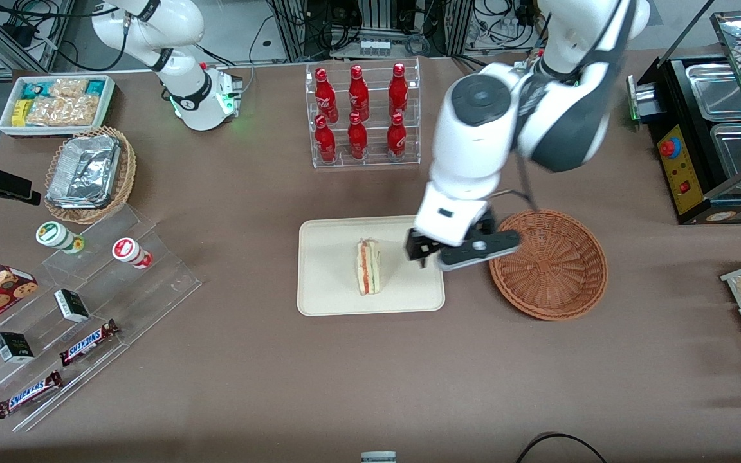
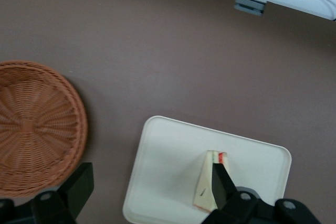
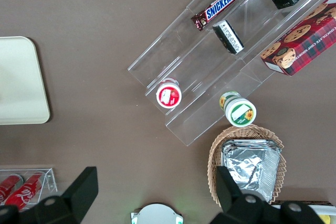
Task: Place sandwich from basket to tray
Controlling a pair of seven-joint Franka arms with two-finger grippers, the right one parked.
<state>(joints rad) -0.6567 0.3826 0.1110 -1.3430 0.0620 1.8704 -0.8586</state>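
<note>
Front view shows the sandwich [image 1: 368,266] lying on the tray [image 1: 332,289], near its middle. The gripper [image 1: 423,252] hangs high above the tray's edge nearest the basket [image 1: 560,283], fingers spread wide and holding nothing. The basket beside the tray holds nothing (so the big job looks done). Only pulling away seems left.

Gripper [image 2: 142,192] spread wide above the tray [image 2: 168,166], touching nothing. Sandwich [image 2: 206,182] lies on tray (one finger [image 2: 223,187] partly covers it). Basket [image 2: 37,124] sits beside tray on brown counter [image 2: 157,51], w/ gap between.
</note>
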